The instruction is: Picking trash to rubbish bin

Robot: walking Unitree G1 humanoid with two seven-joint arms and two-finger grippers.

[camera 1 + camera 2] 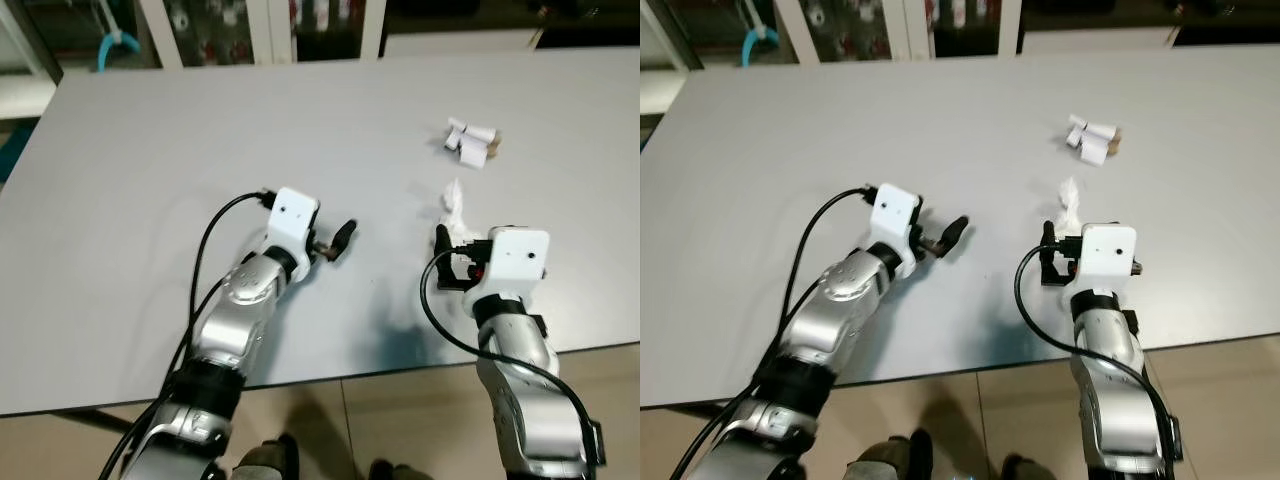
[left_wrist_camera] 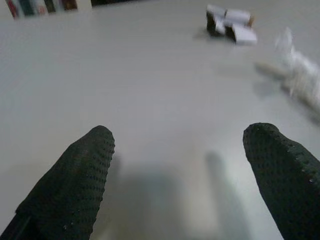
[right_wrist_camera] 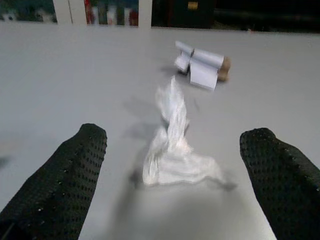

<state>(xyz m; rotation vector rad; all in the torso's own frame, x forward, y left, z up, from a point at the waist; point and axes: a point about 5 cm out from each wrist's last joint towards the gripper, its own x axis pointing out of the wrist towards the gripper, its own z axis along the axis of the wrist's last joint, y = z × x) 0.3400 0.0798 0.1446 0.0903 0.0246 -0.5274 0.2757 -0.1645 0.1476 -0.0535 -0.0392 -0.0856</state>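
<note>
A crumpled white tissue [image 1: 455, 203] lies on the grey table [image 1: 200, 130], right of the middle. Farther back sits a small heap of white paper rolls and scraps [image 1: 472, 142]. My right gripper [image 1: 452, 258] rests low over the table just short of the tissue, open; in the right wrist view the tissue [image 3: 172, 150] lies ahead between the two spread fingers [image 3: 65, 185], untouched. My left gripper [image 1: 335, 244] hovers open over bare table to the left of the tissue, holding nothing. In the left wrist view the paper scraps [image 2: 230, 27] and the blurred tissue [image 2: 300, 70] lie well beyond its fingertips.
The table's front edge [image 1: 400, 362] runs just under both forearms, with tiled floor [image 1: 400, 415] below. White cabinet frames [image 1: 270, 25] stand behind the far edge. A light blue object [image 1: 118, 45] sits at the back left.
</note>
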